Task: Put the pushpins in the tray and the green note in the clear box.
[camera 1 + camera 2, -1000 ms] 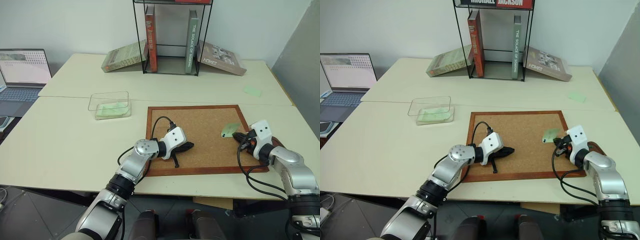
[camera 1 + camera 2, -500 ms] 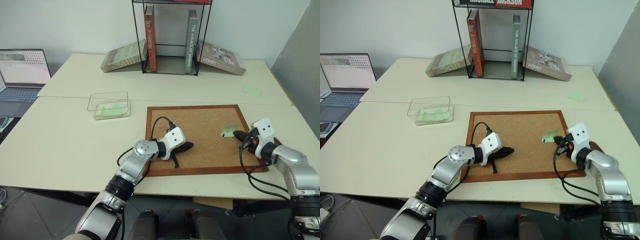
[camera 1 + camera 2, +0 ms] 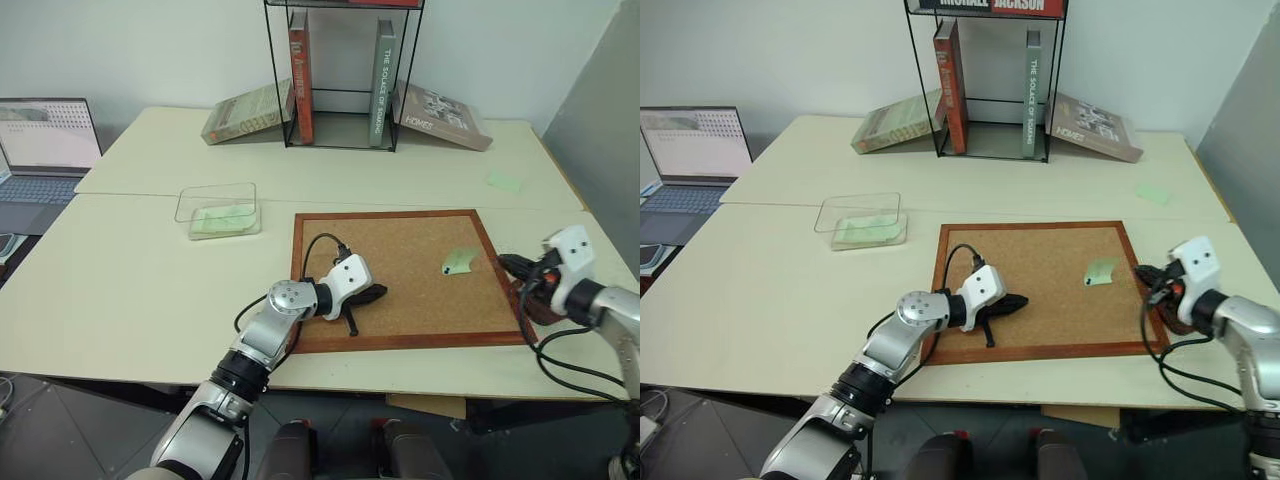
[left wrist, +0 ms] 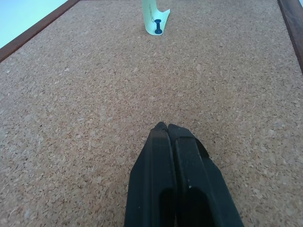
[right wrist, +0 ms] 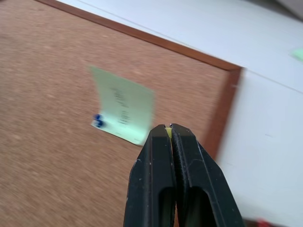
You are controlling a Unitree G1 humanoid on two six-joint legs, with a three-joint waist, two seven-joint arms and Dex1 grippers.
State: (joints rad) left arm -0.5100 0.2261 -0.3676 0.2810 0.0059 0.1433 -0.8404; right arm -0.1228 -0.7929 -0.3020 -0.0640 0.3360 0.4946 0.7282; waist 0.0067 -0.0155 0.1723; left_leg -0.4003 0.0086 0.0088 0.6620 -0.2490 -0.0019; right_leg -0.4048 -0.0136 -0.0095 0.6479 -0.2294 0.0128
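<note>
Two pale desks are filling the head views, butted along a seam, with a white wall behind. At upper centre a wire rack (image 3: 345, 75) is holding upright books, and a book is leaning against each of its sides. A laptop (image 3: 42, 150) is sitting at the left edge. Left of centre, the clear box (image 3: 218, 209) is resting on the near desk with green slips lying inside it. At centre, a corkboard (image 3: 405, 275) is lying flat in its wood frame.

The green note (image 3: 460, 261) is lying on the right part of the board, one edge curling up, with a dark pin (image 4: 157, 32) sticking through its lower corner. A second slip (image 3: 505, 181) is lying on the far desk at upper right.

The left claw (image 3: 378, 292) is resting low over the board's lower left part, its fingers pressed together and holding nothing. The right claw (image 3: 507, 263) is hovering over the board's right frame, just right of the note and apart from it; its fingers are closed, with a small yellowish speck (image 5: 168, 133) showing between the tips. The tray (image 3: 535, 305), dark red-brown, is lying under the right wrist, just outside the frame.
</note>
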